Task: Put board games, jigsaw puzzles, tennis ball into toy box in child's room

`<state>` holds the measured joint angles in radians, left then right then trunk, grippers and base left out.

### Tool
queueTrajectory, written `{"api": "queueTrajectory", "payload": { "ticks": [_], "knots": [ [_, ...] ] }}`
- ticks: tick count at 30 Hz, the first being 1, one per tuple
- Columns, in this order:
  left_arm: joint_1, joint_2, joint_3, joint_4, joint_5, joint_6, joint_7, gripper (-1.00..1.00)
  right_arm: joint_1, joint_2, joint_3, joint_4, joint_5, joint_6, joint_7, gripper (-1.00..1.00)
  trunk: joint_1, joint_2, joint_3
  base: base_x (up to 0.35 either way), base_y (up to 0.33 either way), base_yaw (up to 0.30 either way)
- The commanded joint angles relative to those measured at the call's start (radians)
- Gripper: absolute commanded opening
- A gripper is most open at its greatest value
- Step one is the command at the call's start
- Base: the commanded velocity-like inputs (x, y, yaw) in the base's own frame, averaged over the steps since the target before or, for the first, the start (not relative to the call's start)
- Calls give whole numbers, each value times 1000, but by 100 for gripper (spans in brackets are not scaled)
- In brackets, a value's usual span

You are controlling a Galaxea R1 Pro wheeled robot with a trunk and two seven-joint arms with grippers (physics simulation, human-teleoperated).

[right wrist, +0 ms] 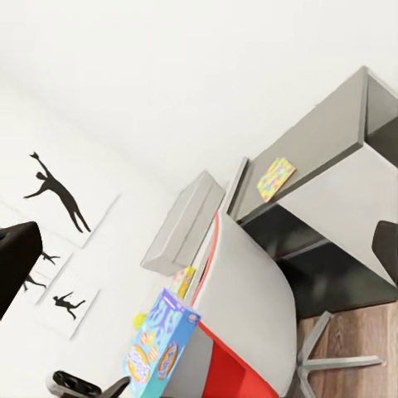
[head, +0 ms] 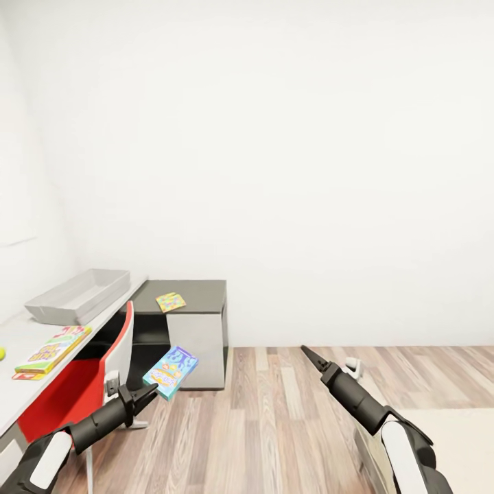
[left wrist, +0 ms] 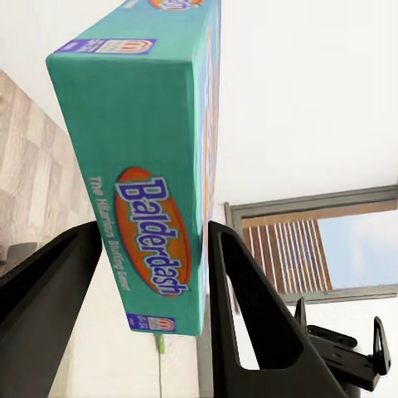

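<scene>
Two black arms reach up from the bottom of the head view. The left pincer (head: 147, 394), low and left of centre, pinches a light blue board game (head: 170, 371) by its lower edge; in the left wrist view the teal "Balderdash" box (left wrist: 145, 166) stands edge-on between the two dark fingers (left wrist: 249, 307), which sit against its sides. The right pincer (head: 307, 353), right of centre and a little higher, carries nothing, and its tips look drawn to a point over the wood-plank floor (head: 274, 425). Along the left edge of the head view runs the pale worktop (head: 20, 398); the light grey toy box (head: 79, 295) rests at its far end, mid-left in the frame. Nearer, at lower left, a green-edged board game (head: 55, 348) lies flat on that worktop, with a sliver of the tennis ball (head: 2, 353) at the frame's left border. A red and white chair (head: 82, 391) stands against the worktop, just left of the held box. Beyond it, a lower dark grey desk (head: 199, 291) sits against the white wall, and one jigsaw puzzle (head: 170, 301) lies flat on its top. In the right wrist view, black silhouette pictures (right wrist: 58, 195) hang on the wall at the left.
</scene>
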<state>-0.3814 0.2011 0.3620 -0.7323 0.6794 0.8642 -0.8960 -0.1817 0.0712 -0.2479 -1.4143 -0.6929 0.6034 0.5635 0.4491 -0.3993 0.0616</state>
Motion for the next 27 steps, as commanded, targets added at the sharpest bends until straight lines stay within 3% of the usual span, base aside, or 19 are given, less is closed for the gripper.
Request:
{"api": "queueTrajectory", "payload": {
  "ticks": [1,19,27],
  "knots": [
    [-1,0,2,1,3,6,-3,-100,0,1,-3,0,-5,8,2,100,1,-1,-2,299,-18,73],
    [-1,0,2,1,2,6,-9,-100,1,3,0,13,-3,-26,5,100,1,-1,-10,279,-2,-11],
    [-1,0,2,1,2,6,-9,-100,1,3,3,6,-6,-30,5,100,1,-1,-10,98,0,0]
  ]
}}
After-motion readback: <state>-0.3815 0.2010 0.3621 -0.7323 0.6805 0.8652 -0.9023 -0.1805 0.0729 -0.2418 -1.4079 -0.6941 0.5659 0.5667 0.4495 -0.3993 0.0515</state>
